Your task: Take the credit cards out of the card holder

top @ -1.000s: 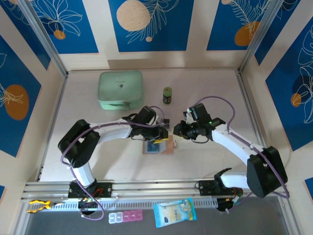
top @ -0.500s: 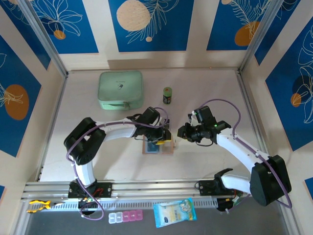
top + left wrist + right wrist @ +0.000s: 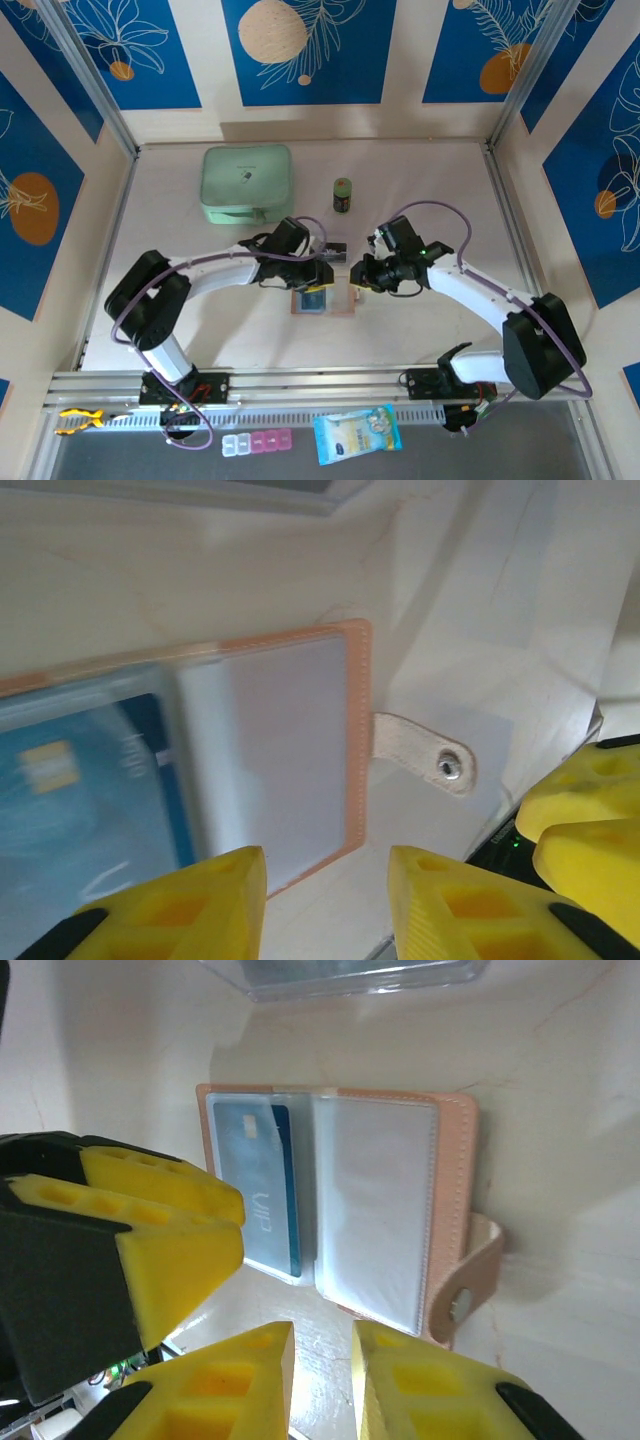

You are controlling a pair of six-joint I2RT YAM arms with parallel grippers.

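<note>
Both grippers had shifted left over the past second. The left arm's elbow had swung out and lower, leaving the left gripper (image 3: 322,278) low over the holder (image 3: 325,302), which lay open flat on the table (image 3: 420,190), and the right gripper (image 3: 357,283) had come in at its right rim. From the left wrist, the fingers stood apart with nothing between them, above the pink edge and the snap tab (image 3: 425,752). The right wrist view added a blue card (image 3: 255,1185) in the left clear sleeve and a clear box (image 3: 350,975) beyond — its own fingers were nearly together, gripping nothing.
</note>
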